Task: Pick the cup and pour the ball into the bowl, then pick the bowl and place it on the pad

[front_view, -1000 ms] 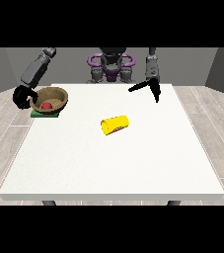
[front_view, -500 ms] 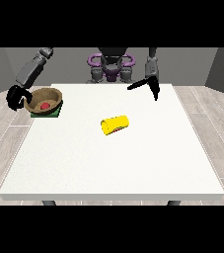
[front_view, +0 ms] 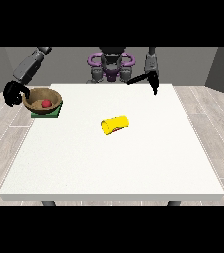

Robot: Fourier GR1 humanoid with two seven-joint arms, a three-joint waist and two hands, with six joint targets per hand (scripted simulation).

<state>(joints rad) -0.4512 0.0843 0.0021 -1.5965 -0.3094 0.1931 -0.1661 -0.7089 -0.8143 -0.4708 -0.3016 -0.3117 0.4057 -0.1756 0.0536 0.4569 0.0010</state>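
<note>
The bowl (front_view: 42, 101) with the red ball (front_view: 46, 103) inside sits on the green pad (front_view: 46, 113), at the table's (front_view: 113, 168) far corner on the view's left. The yellow cup (front_view: 114, 124) lies on its side near the middle.

The hand at the view's left (front_view: 13, 93) is just beside the bowl's rim with curled fingers; you cannot tell whether it touches. The hand at the view's right (front_view: 149, 79) hangs with straight fingers, holding nothing.

The bowl looks stiff and light; take it at the rim. Mind the table edge nearby; the open room is toward the middle.
</note>
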